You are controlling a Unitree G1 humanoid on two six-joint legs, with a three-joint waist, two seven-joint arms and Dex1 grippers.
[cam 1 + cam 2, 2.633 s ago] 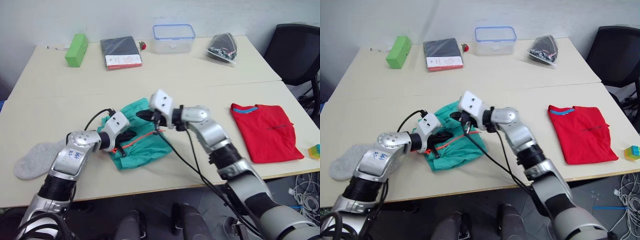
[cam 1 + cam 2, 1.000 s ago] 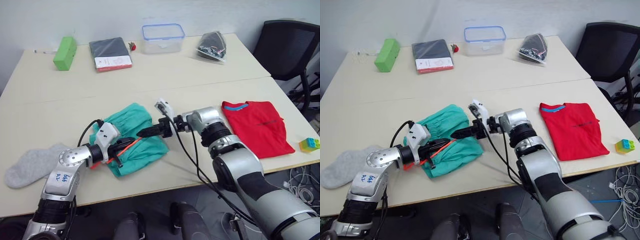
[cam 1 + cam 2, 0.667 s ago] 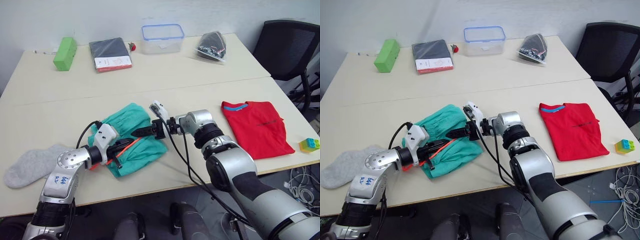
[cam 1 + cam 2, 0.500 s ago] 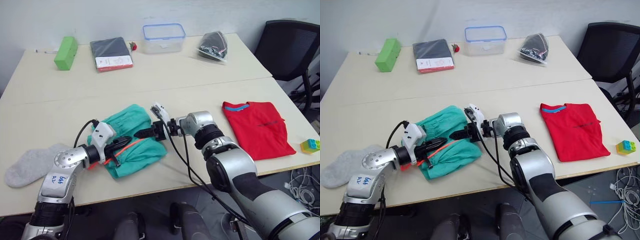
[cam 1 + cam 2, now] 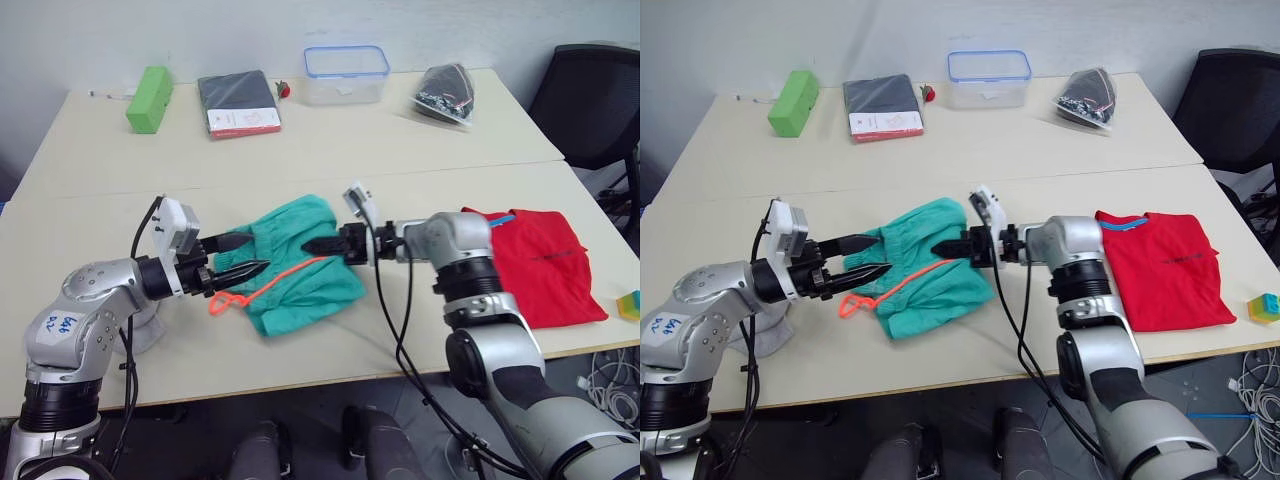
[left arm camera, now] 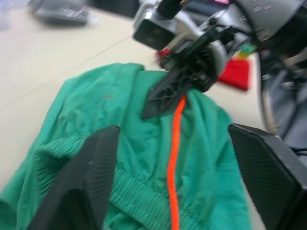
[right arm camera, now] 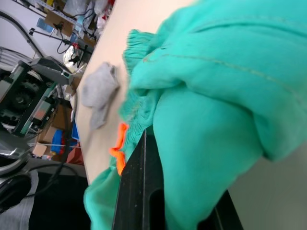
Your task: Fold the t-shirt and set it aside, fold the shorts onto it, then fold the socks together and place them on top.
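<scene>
Tabletop – right claw (image 5: 312, 243) pinches shorts (image 5: 300, 262), left claw (image 5: 243, 255) gapes, socks (image 7: 98, 91) half-hidden

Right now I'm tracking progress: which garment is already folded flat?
The t-shirt, a flat red rectangle at the table's right. The shorts lie bunched between both grippers.

Soft matt cloth shorts (image 5: 305, 262), ribbed waistband, matt smooth table (image 5: 330, 150)

Teal-green shorts (image 5: 305, 262) crumpled mid-surface, orange drawstring (image 5: 262, 286) trailing toward robot's left. Red t-shirt (image 5: 538, 264) folded flat, robot's right side, teal collar band showing. Grey sock (image 7: 100, 93) lies left of shorts, apart.
</scene>
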